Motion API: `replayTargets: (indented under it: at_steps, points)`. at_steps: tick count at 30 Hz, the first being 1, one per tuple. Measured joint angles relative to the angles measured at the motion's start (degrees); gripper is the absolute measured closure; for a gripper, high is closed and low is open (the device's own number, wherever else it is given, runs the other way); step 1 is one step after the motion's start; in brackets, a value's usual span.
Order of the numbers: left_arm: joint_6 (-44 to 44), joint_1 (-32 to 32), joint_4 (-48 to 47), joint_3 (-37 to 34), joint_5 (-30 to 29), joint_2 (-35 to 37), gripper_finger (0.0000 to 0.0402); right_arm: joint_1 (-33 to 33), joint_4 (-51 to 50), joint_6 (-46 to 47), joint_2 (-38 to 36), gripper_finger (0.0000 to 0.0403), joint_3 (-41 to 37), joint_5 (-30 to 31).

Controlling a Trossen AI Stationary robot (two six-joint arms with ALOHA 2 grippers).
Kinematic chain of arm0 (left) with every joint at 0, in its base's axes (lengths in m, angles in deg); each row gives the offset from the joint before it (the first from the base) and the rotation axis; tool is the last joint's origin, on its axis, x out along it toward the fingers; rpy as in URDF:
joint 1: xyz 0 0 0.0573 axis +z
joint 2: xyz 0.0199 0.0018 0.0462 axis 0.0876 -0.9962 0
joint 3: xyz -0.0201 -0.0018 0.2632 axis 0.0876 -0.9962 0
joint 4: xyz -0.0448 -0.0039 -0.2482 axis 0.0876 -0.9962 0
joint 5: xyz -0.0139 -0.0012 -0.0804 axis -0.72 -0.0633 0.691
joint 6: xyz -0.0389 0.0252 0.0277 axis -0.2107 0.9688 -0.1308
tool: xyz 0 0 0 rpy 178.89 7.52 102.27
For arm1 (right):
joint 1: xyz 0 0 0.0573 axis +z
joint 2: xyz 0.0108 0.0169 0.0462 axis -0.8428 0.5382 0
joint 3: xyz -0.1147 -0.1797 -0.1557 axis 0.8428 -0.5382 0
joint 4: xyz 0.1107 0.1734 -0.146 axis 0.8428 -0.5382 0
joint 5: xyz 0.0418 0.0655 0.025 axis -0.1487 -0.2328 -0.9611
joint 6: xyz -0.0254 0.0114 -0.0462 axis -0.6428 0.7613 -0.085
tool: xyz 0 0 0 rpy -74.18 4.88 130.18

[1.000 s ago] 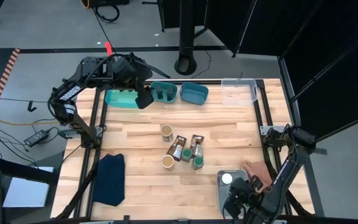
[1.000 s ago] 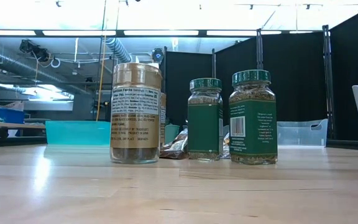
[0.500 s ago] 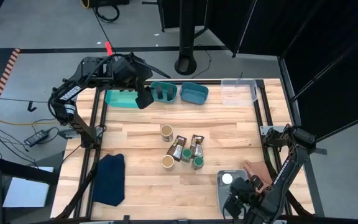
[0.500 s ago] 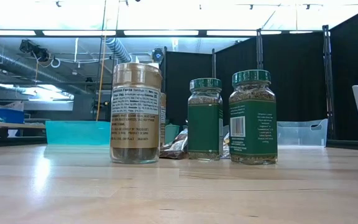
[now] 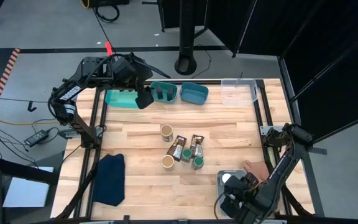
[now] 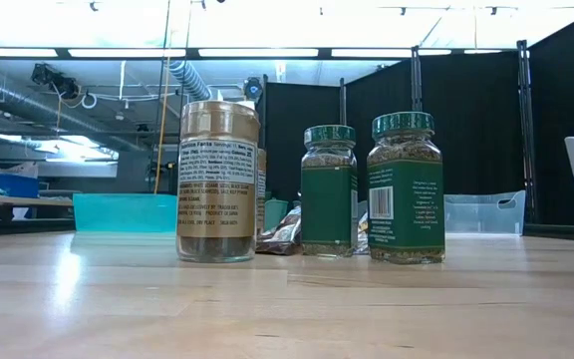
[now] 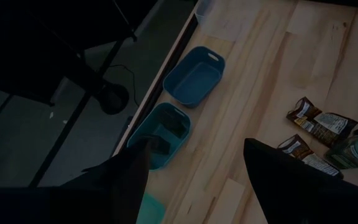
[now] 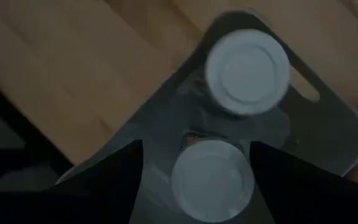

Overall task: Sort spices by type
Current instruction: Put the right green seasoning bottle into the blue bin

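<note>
Two white-lidded jars [image 8: 247, 71] [image 8: 211, 180] stand in a grey bin [image 5: 224, 196] at the table's near right. My right gripper [image 8: 194, 180] hangs open over it, its fingers on either side of the nearer jar. At mid-table stand two tan-topped jars [image 5: 166, 131] [image 5: 167, 162] and two green-lidded jars [image 6: 329, 189] [image 6: 406, 187], with two brown packets [image 5: 179, 147] [image 5: 196, 146] lying flat among them. Black jars sit in a dark teal bin [image 5: 163, 92]. My left gripper [image 7: 194, 180] hovers open beside that bin at the far edge. My right gripper comes from above, pointing down, with its open fingers [image 8: 114, 180] either side of the nearer white-lidded jar's lid [image 8: 185, 186]. The jar stands upright in the grey bin. I cannot tell whether the fingers touch it.
Along the far edge lie a bright teal tray [image 5: 122, 98], a blue bin [image 5: 194, 93] and a clear bin [image 5: 238, 91]. A dark blue cloth [image 5: 109, 178] lies near left. A brownish thing [image 5: 257, 169] lies beside the grey bin. Bare wood spans the middle and right.
My right arm has shifted slightly toward the table's left over the grey bin. The jars and packets at mid-table have stayed where they were.
</note>
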Motion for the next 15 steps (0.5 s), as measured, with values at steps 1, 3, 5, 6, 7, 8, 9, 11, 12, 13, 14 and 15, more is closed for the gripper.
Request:
replayTargets:
  at_steps: [1, 3, 5, 6, 7, 8, 9, 11, 12, 13, 14, 15]
  points:
    - [-0.01, 0.01, -0.01, 0.0, 0.12, 0.0, 0.0138, -0.56, -0.85, -1.81, 0.0, 0.0101, 1.01, -0.16]
    - [-0.02, 0.0, 0.0, 0.0, 1.2, 0.0, 0.0138, -1.76, -3.02, -5.33, 0.0, 0.0102, 3.11, -0.3]
    - [-0.02, 0.02, -0.07, 0.0, 3.74, 0.0, 0.0138, -2.96, -6.02, -8.7, 0.0, 0.0105, 5.49, -0.53]
    - [0.02, 0.02, -0.11, 0.0, 5.07, 0.0, 0.0138, -3.65, -8.02, -10.4, 0.0, 0.0108, 6.78, -0.57]
    - [0.09, 0.02, -0.11, 0.0, 6.06, 0.0, 0.0138, -4.32, -10.05, -11.95, -0.02, 0.011, 7.98, -0.57]
    - [0.29, 0.02, -0.18, 0.0, 7.07, 0.0, 0.0138, -5.02, -11.84, -13.63, -0.02, 0.0112, 9.18, -0.57]
    - [0.6, 0.0, -0.45, 0.0, 7.66, 0.0, 0.0138, -5.76, -13.46, -15.38, -0.02, 0.0113, 10.32, -0.53]
    - [1.62, 0.02, -1.42, 0.0, 7.87, 0.15, 0.0138, -7.37, -16.36, -19.47, -0.04, 0.0116, 12.21, 0.24]
    - [2.0, 0.06, -2.26, 0.0, 7.86, 0.35, 0.0138, -8.3, -16.17, -22.29, -0.27, 0.0117, 12.54, 0.97]
    - [2.69, 0.3, -3.09, 0.0, 7.87, 0.53, 0.0138, -9.28, -15.91, -25.2, -0.71, 0.0117, 12.54, 1.73]
    - [3.02, 0.52, -3.49, 0.02, 7.86, 0.69, 0.0138, -10.44, -16.08, -27.72, -0.98, 0.0117, 12.52, 2.55]
    - [3.13, 0.83, -3.53, 0.02, 7.88, 0.91, 0.0138, -11.77, -16.18, -30.14, -1.25, 0.0116, 12.52, 2.97]
